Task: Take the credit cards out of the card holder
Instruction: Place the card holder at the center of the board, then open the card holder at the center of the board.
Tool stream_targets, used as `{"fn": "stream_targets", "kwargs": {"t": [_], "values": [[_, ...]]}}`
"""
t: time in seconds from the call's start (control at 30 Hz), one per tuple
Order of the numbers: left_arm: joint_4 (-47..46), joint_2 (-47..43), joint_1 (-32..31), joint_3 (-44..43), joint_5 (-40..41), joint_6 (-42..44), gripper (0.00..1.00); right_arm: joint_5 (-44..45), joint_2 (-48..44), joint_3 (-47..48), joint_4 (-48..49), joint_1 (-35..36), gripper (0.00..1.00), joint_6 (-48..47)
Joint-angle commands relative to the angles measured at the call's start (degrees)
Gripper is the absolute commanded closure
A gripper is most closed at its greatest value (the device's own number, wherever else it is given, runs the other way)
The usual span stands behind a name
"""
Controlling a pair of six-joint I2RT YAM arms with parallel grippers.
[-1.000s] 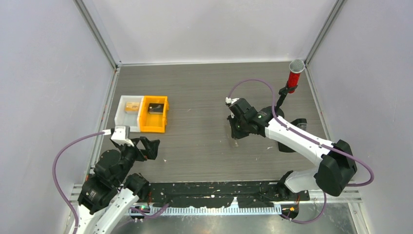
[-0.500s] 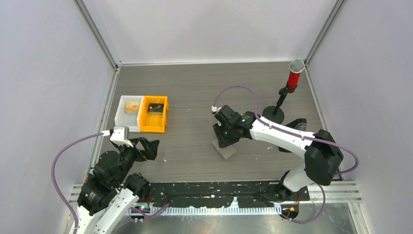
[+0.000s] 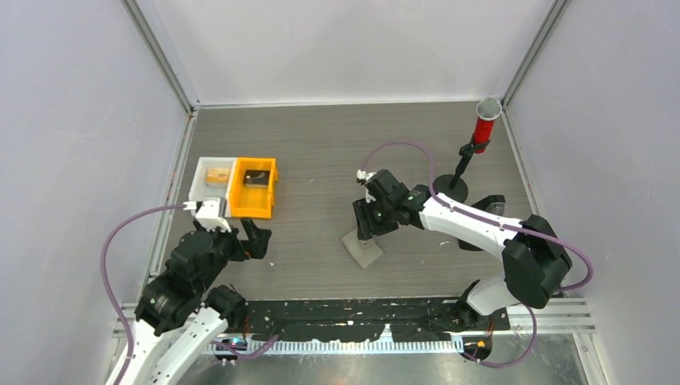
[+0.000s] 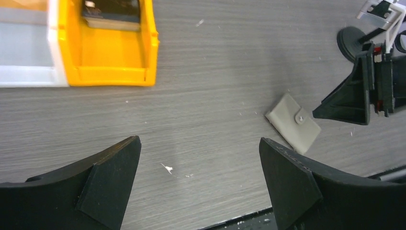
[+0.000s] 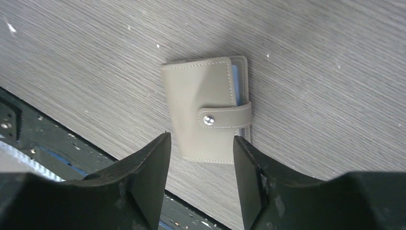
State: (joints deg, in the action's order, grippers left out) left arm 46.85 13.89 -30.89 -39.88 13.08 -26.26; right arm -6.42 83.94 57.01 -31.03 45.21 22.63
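The card holder [image 3: 362, 249] lies flat on the table near the front edge, folded shut with its snap strap fastened; it also shows as a grey card holder [image 5: 206, 115] in the right wrist view and as a card holder [image 4: 293, 122] in the left wrist view. A thin light blue edge of the credit cards [image 5: 234, 81] peeks out along its strap side. My right gripper [image 3: 366, 228] hovers just above the holder, open, fingers apart from it and nothing between them [image 5: 201, 140]. My left gripper [image 3: 250, 237] is wide open and empty [image 4: 199, 141], well left of the holder.
An orange bin [image 3: 253, 188] and a white bin [image 3: 212, 180] sit side by side at the left. A red microphone on a stand [image 3: 484, 122] rises at the back right, a black stand [image 3: 491, 205] beside the right arm. A black strip [image 3: 361, 321] runs along the near edge.
The right gripper swung left and down, opened from shut and let go of the card holder, which now lies on the table. The left arm shifted slightly forward.
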Motion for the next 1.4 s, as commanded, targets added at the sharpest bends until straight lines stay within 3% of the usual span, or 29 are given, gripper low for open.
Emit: {"fn": "stream_targets", "kwargs": {"t": [0.0, 0.2, 0.93, 1.13, 1.27, 1.37], "values": [[-0.4, 5.5, -0.2, -2.1, -8.2, -4.6, 0.04, 0.0, -2.3, -2.9, 3.9, -0.1, 0.39, -1.4], [-1.0, 9.1, -0.2, -1.5, -10.9, -5.3, 0.05, 3.6, -2.6, -5.3, 5.6, 1.2, 0.38, -1.5], [-2.8, 4.6, -0.2, 2.9, -18.0, -12.4, 0.04, 13.5, 5.8, -2.7, 7.7, 8.7, 0.48, -5.3], [-2.0, 3.8, -0.2, 3.8, -18.0, -13.0, 0.05, 17.1, 6.2, -4.0, 7.8, 9.1, 0.64, -2.9], [-1.4, 5.6, -0.2, 3.3, -18.7, -12.8, 0.06, 17.4, 4.1, -4.8, 8.5, 9.1, 0.90, -1.3], [-0.3, 7.5, -0.2, 2.1, -20.1, -12.2, 0.06, 16.7, 2.3, -6.3, 10.0, 9.1, 0.94, 0.3]]}}
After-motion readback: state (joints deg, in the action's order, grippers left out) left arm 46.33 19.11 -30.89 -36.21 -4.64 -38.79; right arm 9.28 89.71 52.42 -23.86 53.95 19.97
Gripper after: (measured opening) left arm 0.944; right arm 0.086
